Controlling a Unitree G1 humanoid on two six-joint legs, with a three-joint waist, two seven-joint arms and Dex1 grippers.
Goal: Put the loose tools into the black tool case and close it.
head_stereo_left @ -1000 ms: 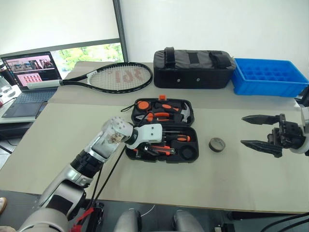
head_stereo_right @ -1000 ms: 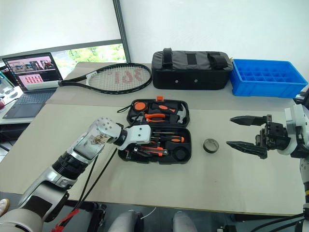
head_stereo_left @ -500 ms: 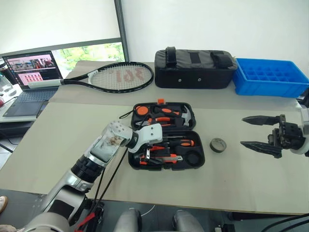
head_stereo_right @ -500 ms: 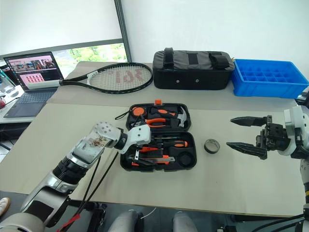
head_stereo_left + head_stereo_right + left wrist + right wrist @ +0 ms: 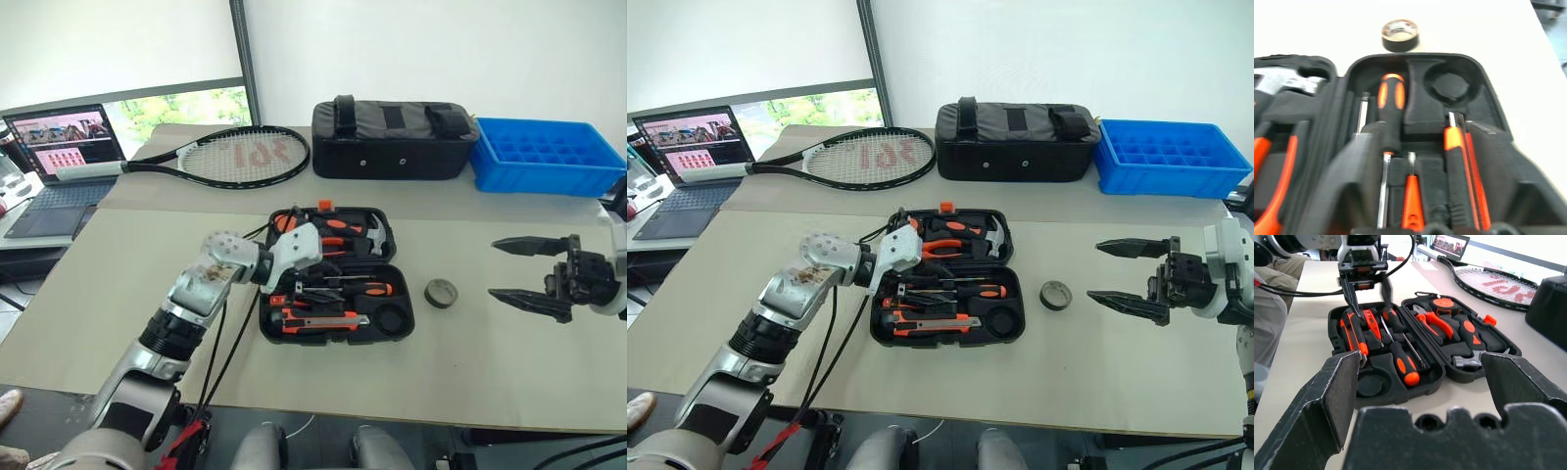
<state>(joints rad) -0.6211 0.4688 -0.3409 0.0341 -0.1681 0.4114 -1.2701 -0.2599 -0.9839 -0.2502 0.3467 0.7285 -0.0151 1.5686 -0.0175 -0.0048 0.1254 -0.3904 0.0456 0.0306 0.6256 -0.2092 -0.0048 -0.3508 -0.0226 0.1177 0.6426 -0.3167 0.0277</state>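
Your case lies open mid-table with screwdrivers and the knife in its near half, while the tape roll sits loose on the table just right of it. Your left gripper hovers over the case's left end, empty, jaws part open. Your right gripper hangs right of the roll, jaws wide and empty.

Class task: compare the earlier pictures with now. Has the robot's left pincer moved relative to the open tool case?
Yes. The left pincer has moved from the tool case's near-left edge toward its hinge, farther from the robot.
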